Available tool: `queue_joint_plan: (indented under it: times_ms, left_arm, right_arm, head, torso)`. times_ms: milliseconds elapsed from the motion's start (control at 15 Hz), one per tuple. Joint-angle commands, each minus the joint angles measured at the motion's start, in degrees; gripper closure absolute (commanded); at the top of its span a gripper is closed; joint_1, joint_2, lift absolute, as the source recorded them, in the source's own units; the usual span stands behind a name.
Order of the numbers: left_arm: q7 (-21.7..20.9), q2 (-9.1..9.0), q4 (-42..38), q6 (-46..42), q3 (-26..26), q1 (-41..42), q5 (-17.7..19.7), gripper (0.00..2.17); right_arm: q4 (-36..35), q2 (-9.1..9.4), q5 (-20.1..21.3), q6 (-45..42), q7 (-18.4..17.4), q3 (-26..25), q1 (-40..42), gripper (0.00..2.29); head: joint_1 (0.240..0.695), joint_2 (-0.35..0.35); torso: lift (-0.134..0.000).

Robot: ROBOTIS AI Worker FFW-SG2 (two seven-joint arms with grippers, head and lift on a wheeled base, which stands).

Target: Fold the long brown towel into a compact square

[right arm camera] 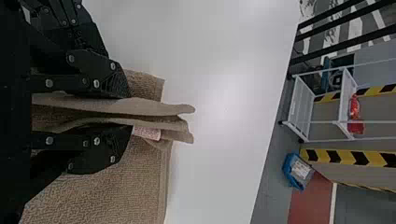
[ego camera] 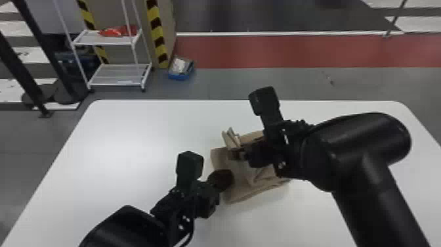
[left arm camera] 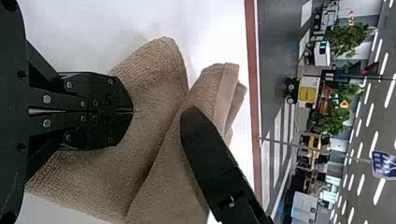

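Note:
The brown towel (ego camera: 244,174) lies bunched and partly folded on the white table. My left gripper (ego camera: 229,179) is at its left side in the head view. Both fingers meet over the cloth in the left wrist view, where the left gripper (left arm camera: 132,112) is shut with the towel (left arm camera: 154,70) beneath it. Farther up the towel, my right gripper (ego camera: 238,153) is partly open around several layers whose edges stand up past its fingers. The right wrist view has these layers of towel (right arm camera: 159,108) between the fingers of the right gripper (right arm camera: 123,112); part of the cloth is hidden behind them.
Bare white table (ego camera: 124,141) extends to the left of the towel. The right arm reaches across the table's right side. Beyond the far edge, a white shelf rack (ego camera: 115,74) and a blue box (ego camera: 180,68) stand on the floor.

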Motion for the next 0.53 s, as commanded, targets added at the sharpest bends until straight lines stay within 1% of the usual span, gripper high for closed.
queue_joint_plan:
  times_ms: [0, 67, 200, 400, 467]
  left_arm:
    - [-0.11, 0.01, 0.24, 0.05, 0.04, 0.09, 0.00, 1.97]
    - [-0.11, -0.08, 0.32, -0.13, 0.04, 0.00, 0.00, 1.97]
    - [-0.11, -0.08, 0.41, -0.30, -0.14, 0.00, 0.00, 1.97]
    - [-0.20, -0.17, 0.32, -0.30, -0.23, 0.00, 0.00, 1.97]
    - [-0.20, -0.17, 0.24, -0.48, -0.32, 0.00, 0.00, 1.97]
  right_arm:
    - [-4.25, -0.18, -2.25, -1.67, 0.10, -3.26, 2.97, 0.03]
    - [-5.83, -0.27, -2.87, -1.67, 0.01, -3.97, 3.85, 0.06]
    - [-10.14, -0.98, -5.59, -1.67, 0.19, -8.01, 6.93, 0.06]
    - [-16.56, -2.47, -7.96, -1.50, 1.24, -14.16, 12.29, 0.06]
    - [-18.67, -3.26, -8.14, -1.50, 1.42, -15.83, 14.22, 0.07]
  head:
    - [0.695, 0.038]
    - [0.695, 0.038]
    - [0.695, 0.034]
    - [0.695, 0.014]
    - [0.695, -0.007]
  torso:
    - [-0.118]
    - [-0.118]
    - [-0.118]
    - [-0.118]
    - [-0.118]
